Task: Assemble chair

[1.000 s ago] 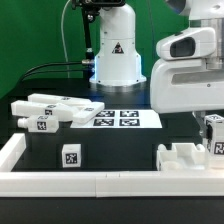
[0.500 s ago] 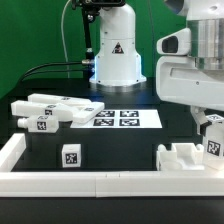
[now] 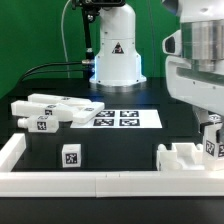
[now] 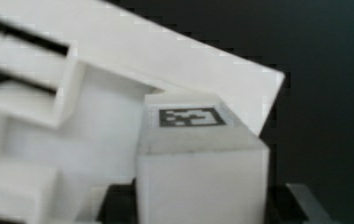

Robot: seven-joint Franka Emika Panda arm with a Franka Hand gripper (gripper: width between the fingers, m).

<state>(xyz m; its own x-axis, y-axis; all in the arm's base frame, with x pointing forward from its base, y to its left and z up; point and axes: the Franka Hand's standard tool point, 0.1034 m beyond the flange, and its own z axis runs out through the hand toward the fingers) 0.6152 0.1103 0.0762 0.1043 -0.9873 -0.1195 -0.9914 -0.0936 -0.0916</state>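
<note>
My gripper (image 3: 211, 122) is at the exterior view's right edge, shut on an upright white tagged chair block (image 3: 212, 141). The block stands at the right end of the white chair seat piece (image 3: 182, 158), touching or just above it. In the wrist view the gripper (image 4: 209, 205) holds the block (image 4: 195, 150) from both sides, with its tag facing the camera and the seat piece (image 4: 67, 120) behind it. Long tagged chair parts (image 3: 45, 110) lie at the left. A small tagged cube (image 3: 70, 155) sits near the front.
The marker board (image 3: 118, 118) lies in the middle at the foot of the robot base (image 3: 117, 60). A white border rail (image 3: 90, 183) runs along the front and up the left side. Black cables trail at the back left.
The arm's hand has turned in the exterior view. The held block has stayed at about the same height. Other parts have not moved.
</note>
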